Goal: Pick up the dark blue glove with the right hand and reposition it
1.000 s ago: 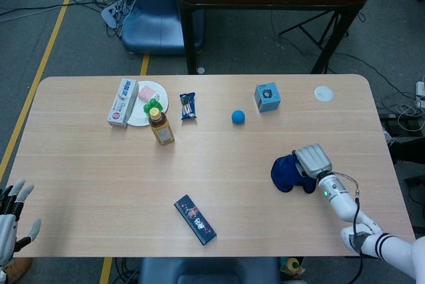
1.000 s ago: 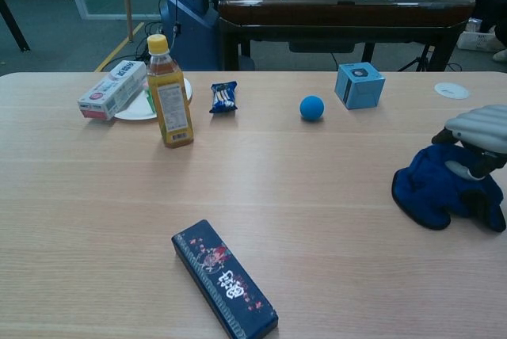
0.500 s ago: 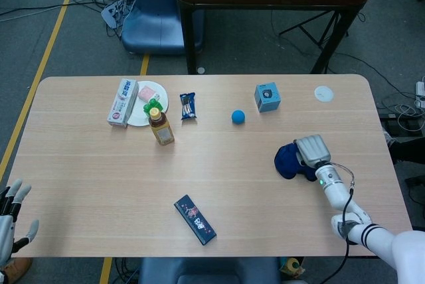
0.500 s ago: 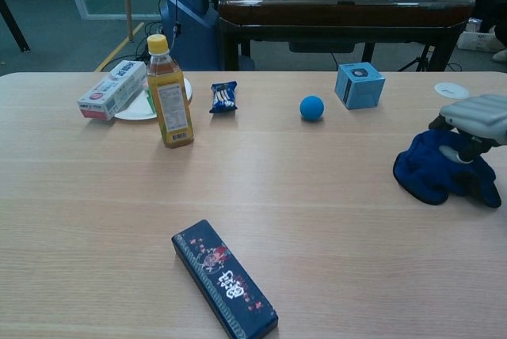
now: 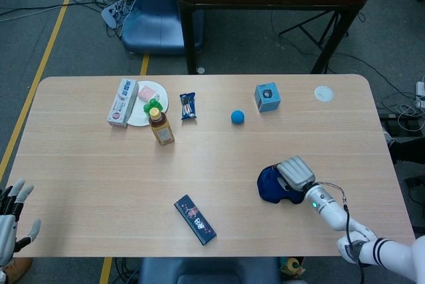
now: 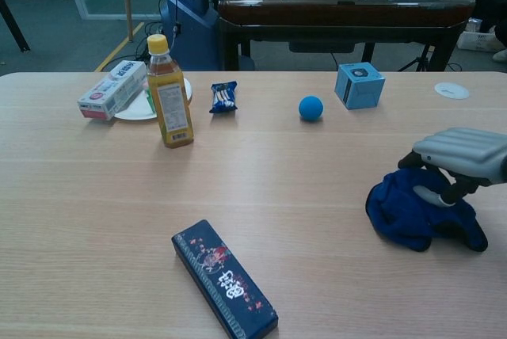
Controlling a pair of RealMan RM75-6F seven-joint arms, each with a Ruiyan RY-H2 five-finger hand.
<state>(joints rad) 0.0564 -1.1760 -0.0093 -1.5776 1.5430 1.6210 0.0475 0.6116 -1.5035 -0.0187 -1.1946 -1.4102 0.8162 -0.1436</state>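
You can't read any of the print here: the dark case (image 6: 224, 279) carries white characters too small to make out, and the lettering on the bottle (image 6: 168, 92) label, the carton (image 6: 112, 89) and the snack packet (image 6: 223, 96) is blurred

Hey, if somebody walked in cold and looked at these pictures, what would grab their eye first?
Probably the grey robot right hand gripping a crumpled dark blue glove on the right side of the light wooden table. Next, the yellow-capped bottle of amber drink standing at the far left, and the long dark blue patterned box lying near the front edge.
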